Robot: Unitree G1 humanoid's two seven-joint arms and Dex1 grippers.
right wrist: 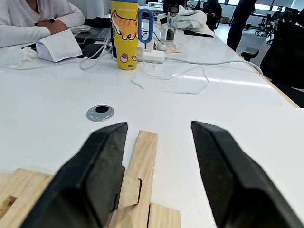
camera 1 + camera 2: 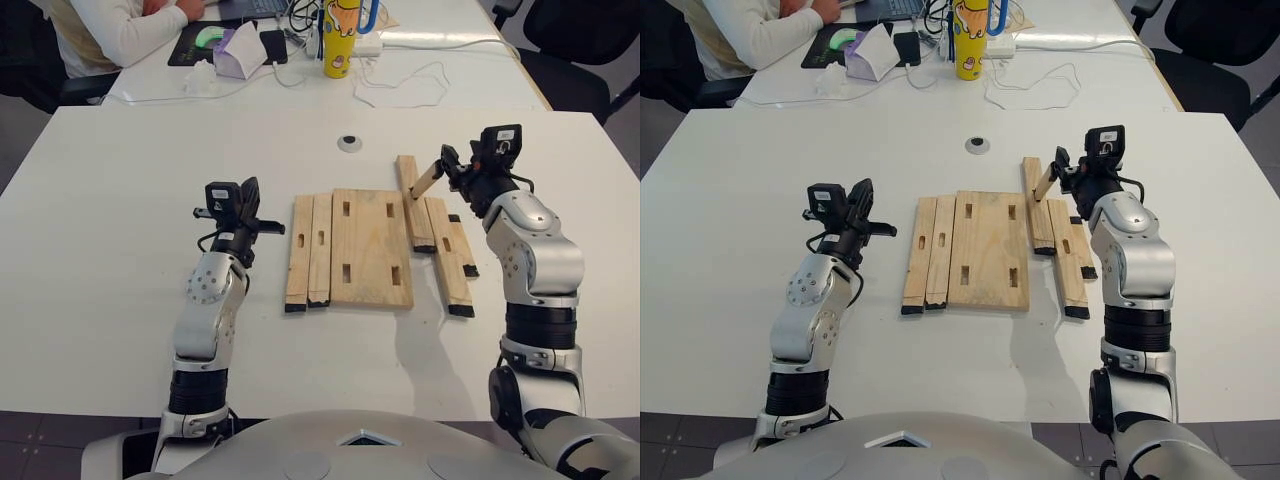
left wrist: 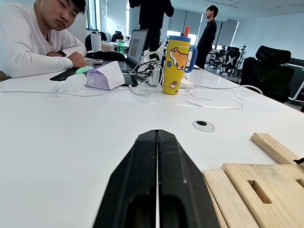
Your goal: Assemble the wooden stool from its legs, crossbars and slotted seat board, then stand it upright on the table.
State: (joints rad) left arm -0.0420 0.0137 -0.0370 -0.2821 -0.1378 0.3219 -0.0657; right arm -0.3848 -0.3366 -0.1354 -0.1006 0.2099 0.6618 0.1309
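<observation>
The slotted seat board (image 2: 370, 247) lies flat in the middle of the table. Two wooden legs (image 2: 308, 250) lie side by side against its left edge. To its right lie one leg (image 2: 412, 205) and two more pieces (image 2: 450, 258), all flat. A short crossbar (image 2: 425, 182) stands tilted, its low end on that leg and its high end at my right gripper (image 2: 447, 162). The right gripper (image 1: 159, 127) is open, and the notched crossbar (image 1: 129, 192) is outside the left finger. My left gripper (image 3: 156, 137) is shut on nothing, hovering left of the legs (image 2: 250, 197).
A round cable grommet (image 2: 349, 143) sits behind the board. On the far table stand a yellow mug (image 2: 340, 40), white cables (image 2: 400, 85), tissues and a laptop, where a person leans. Bare white tabletop (image 2: 120, 220) spreads on the left and in front.
</observation>
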